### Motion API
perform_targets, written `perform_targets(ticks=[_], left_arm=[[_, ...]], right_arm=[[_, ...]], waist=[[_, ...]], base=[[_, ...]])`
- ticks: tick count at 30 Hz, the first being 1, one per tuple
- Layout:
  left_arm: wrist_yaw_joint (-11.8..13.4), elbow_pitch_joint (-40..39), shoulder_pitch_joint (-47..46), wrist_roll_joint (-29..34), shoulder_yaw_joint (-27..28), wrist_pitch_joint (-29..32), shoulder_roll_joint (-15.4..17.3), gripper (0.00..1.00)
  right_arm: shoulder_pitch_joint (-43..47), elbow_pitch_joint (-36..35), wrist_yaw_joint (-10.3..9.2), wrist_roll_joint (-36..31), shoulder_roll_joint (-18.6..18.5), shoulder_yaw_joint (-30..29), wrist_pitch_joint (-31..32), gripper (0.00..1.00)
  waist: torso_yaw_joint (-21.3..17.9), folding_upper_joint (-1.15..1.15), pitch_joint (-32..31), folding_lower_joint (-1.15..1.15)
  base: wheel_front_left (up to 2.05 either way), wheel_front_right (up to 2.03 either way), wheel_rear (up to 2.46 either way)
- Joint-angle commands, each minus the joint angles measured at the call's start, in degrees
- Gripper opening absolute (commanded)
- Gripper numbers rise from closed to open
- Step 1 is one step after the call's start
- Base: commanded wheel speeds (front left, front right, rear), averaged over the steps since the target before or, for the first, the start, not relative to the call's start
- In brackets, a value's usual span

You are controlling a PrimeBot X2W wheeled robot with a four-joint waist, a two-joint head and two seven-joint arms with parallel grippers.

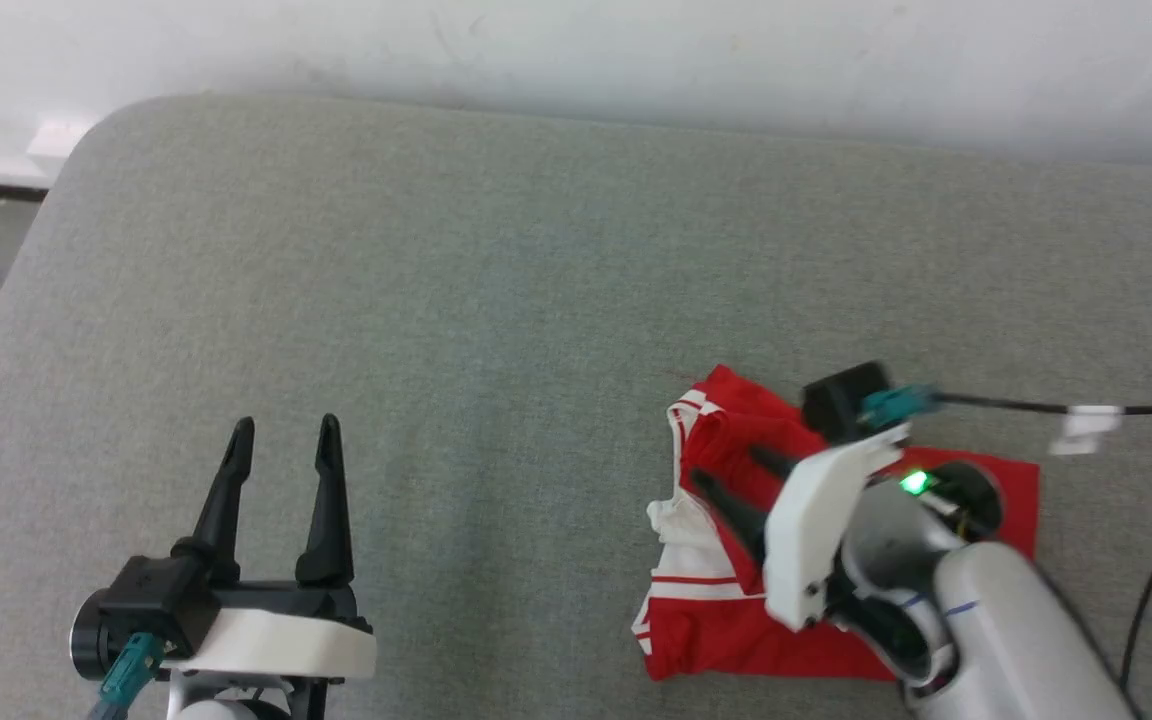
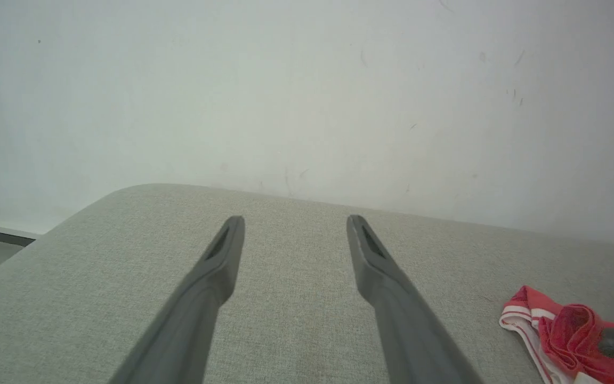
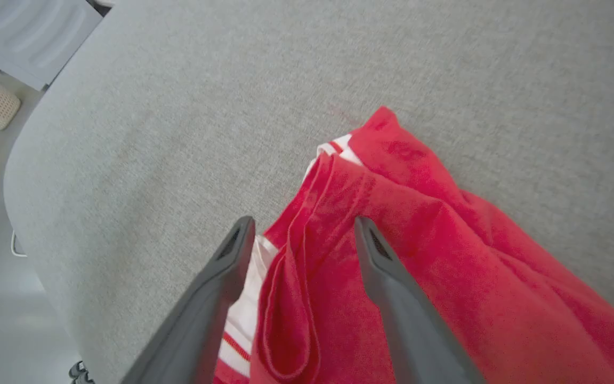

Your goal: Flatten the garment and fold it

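One broad grey fabric-covered bench carries all that we see, its rounded corner at the far left against a pale wall. On its near right part lies the garment, a red jersey partly folded into a rough, flat rectangle, rumpled at its left end. The red body is doubled over itself in soft ridges, and a white sleeve shows along its left edge. Red-and-white striped trim runs across the sleeve and along the curved edge at the garment's far-left corner. The right hand sits directly over the garment, reaching in from the near right on its pale forearm, with its two dark fingers spread apart. In the right wrist view a raised fold of red cloth lies in the gap between them. They are not pinching it, though we cannot tell whether their tips touch the fabric beneath. The left hand hangs low over bare bench at the near left, well apart from the garment, its fingers likewise spread with grey bench showing between them. From its wrist view the garment sits at the lower right edge. A thin black cable bearing a white tag runs off to the right just beyond the garment.
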Motion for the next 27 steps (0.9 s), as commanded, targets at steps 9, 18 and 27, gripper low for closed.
perform_targets(ticks=[9, 18, 27], left_arm=[[-0.3, -0.8, 1.4, 0.7, 1.0, -0.3, 0.5, 1.00], [-0.2, -2.1, 2.1, 0.3, 2.2, -0.3, 1.3, 1.00], [-0.3, -1.8, 1.5, 0.1, 2.0, -0.1, 2.3, 1.00]], right_arm=[[9.8, -15.7, -0.04, -2.2, -1.0, -17.7, -5.7, 1.00], [23.2, -20.8, -0.04, -4.0, 0.1, -24.7, -6.9, 1.00], [20.3, -11.8, -0.04, -0.1, 0.3, -23.2, -11.1, 1.00]], waist=[[-3.5, 0.00, -1.7, 0.00], [-6.3, 0.00, 0.3, 0.00], [-6.1, 0.00, 0.9, 0.00]], base=[[0.00, 0.00, 0.00], [0.00, 0.00, 0.00], [0.00, 0.00, 0.00]])
